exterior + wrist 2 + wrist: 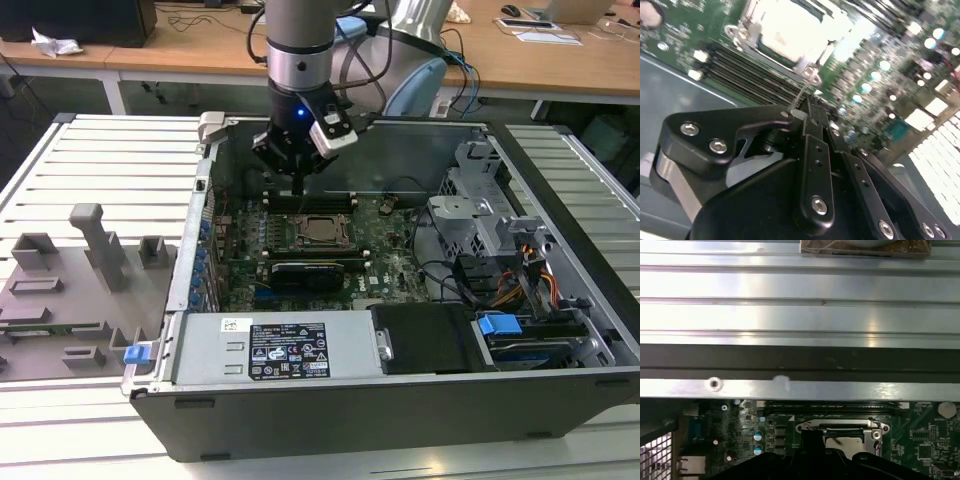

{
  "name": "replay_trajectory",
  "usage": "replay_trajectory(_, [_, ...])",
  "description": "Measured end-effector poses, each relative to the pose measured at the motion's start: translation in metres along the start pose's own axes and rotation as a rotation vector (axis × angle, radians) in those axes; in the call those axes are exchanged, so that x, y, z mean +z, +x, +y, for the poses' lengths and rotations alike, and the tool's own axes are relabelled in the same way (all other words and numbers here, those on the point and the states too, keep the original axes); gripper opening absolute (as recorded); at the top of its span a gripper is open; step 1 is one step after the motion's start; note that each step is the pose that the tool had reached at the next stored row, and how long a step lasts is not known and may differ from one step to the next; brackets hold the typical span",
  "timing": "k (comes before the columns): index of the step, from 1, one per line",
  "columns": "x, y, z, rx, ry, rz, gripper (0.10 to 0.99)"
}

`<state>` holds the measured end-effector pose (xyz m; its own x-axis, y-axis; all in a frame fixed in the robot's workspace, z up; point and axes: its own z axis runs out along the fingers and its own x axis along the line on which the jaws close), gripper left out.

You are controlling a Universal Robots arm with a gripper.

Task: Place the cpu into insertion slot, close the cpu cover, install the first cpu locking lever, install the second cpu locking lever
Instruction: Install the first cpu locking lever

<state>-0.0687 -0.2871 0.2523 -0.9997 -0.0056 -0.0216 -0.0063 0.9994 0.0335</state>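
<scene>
— Gripper (301, 190) first: where is it in the exterior view?

— It hangs from the grey arm (298, 45) inside the open computer case (400, 390), just above the far edge of the green motherboard (390, 245). Its dark fingers point down and come to one narrow tip, close behind the insertion slot (322, 231).

— And the cpu?

— The cpu (323, 232) lies flat in the insertion slot, with its silver-grey top visible. The cpu cover (322, 218) seems to lie as a metal frame around it, but I cannot tell for sure from this view. A black expansion card (312, 270) lies just in front of the slot. The case stands on a ribbed desk (110, 160), and grey fixtures (70, 290) are at the exterior view's left.

— What about the second wrist view?

— There the gripper (807, 107) is very near the camera. Its black fingers (815, 150) are pressed together with no gap between them, and nothing is held. Beyond the tip, the cpu (797, 27) appears bright, with the silver frame of the cpu cover (752, 35) around it. Long memory slots (750, 70) lie between the gripper and the slot.

— And the first wrist view?

— The gripper (812, 440) is a dark shape just beside the insertion slot (842, 432). Behind it I see the case wall (800, 365) and the ribbed desk (800, 290).
</scene>
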Motion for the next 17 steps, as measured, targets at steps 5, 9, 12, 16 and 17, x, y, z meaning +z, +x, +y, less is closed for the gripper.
replay_trajectory(5, [0.0080,-0.0153,-0.0004,0.000,-0.008,0.0004,0.106])
replay_trajectory(9, [0.0122,-0.0159,-0.0005,-0.008,-0.029,0.0005,0.106])
replay_trajectory(12, [0.0177,-0.0203,0.0004,-0.051,-0.029,0.0027,0.106])
replay_trajectory(16, [0.0212,-0.0270,0.0016,-0.051,-0.029,0.0026,0.106])
replay_trajectory(17, [0.0218,-0.0278,0.0020,-0.051,-0.029,0.0027,0.106])
